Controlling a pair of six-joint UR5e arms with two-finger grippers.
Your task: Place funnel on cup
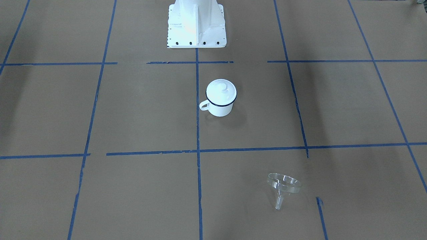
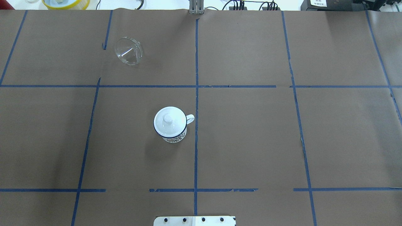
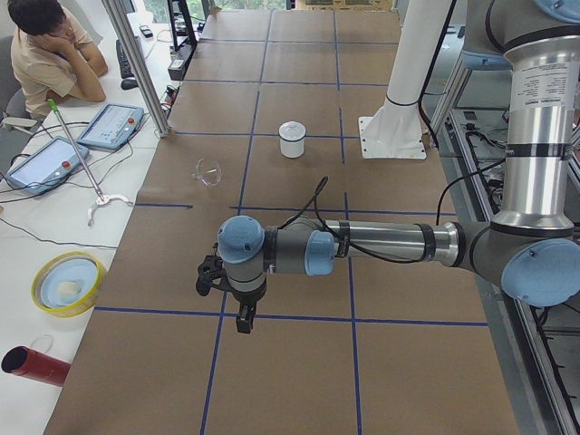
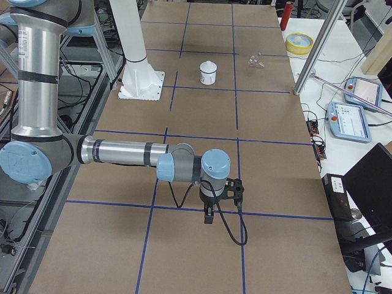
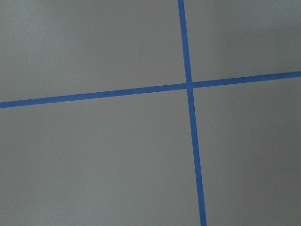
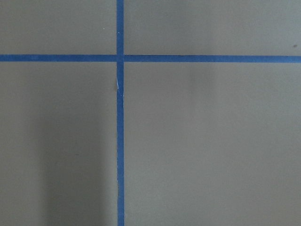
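Note:
The cup (image 1: pixel 220 110), a white enamel mug with a dark blue rim, stands upright near the table's middle, its handle toward the centre tape line. A round white lid (image 1: pixel 221 89) with a knob sits on it. The cup also shows in the overhead view (image 2: pixel 174 137). The clear funnel (image 1: pixel 284 185) lies on its side on the robot's left, far side of the table, also in the overhead view (image 2: pixel 128 51). My left gripper (image 3: pixel 245 319) and right gripper (image 4: pixel 209 215) hang over the table's ends, far from both. I cannot tell whether they are open or shut.
The white robot base (image 1: pixel 196 23) stands at the table's near edge. Blue tape lines cross the brown paper. An operator (image 3: pixel 45 45) sits beyond the far edge, with teach pendants (image 3: pixel 109 125), a yellow bowl (image 3: pixel 65 283) and a red cylinder (image 3: pixel 36 364). Both wrist views show only paper and tape.

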